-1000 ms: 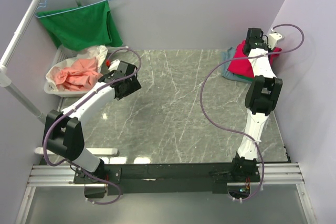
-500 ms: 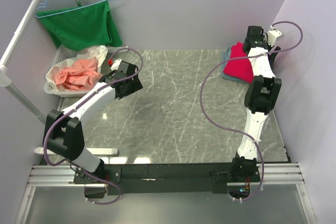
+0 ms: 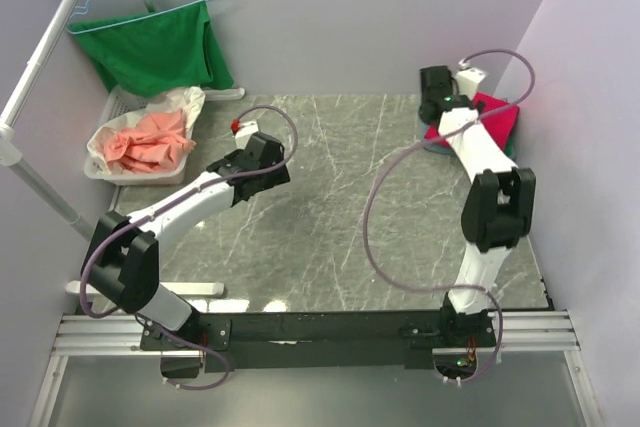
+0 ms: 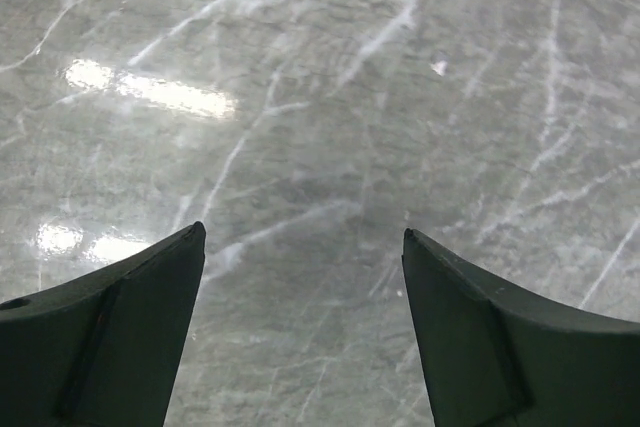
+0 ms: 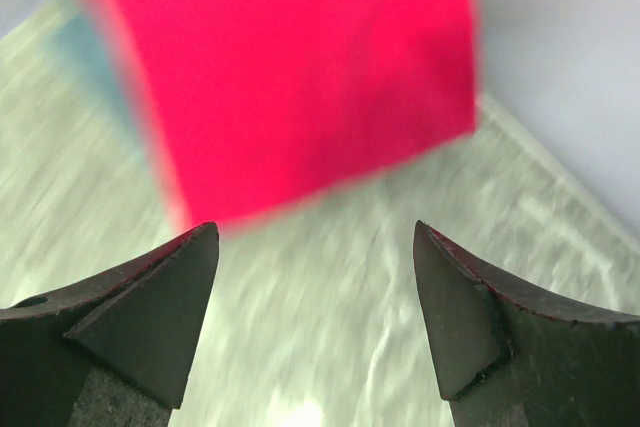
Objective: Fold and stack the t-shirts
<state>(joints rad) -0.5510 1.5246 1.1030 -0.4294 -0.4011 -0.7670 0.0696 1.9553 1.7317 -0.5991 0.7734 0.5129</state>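
The red t-shirt (image 3: 497, 117) lies folded in the table's back right corner, on top of a blue t-shirt whose edge (image 3: 432, 143) shows at the left. In the right wrist view the red t-shirt (image 5: 290, 67) is blurred and lies ahead of my right gripper (image 5: 315, 227), which is open and empty. From above, my right gripper (image 3: 437, 85) sits just left of the stack. The green t-shirt (image 3: 155, 47) hangs on a blue hanger at the back left. My left gripper (image 4: 303, 232) is open over bare marble, left of the table's middle (image 3: 265, 159).
A white basket (image 3: 100, 162) with salmon-pink cloth (image 3: 145, 142) stands at the back left, beside a slanted white pole (image 3: 40, 72). Purple walls close in the back and right sides. Cables loop off both arms.
My right gripper has opened, let go of the red t-shirt and swung left off the stack. My left gripper has moved right, toward the table's middle.
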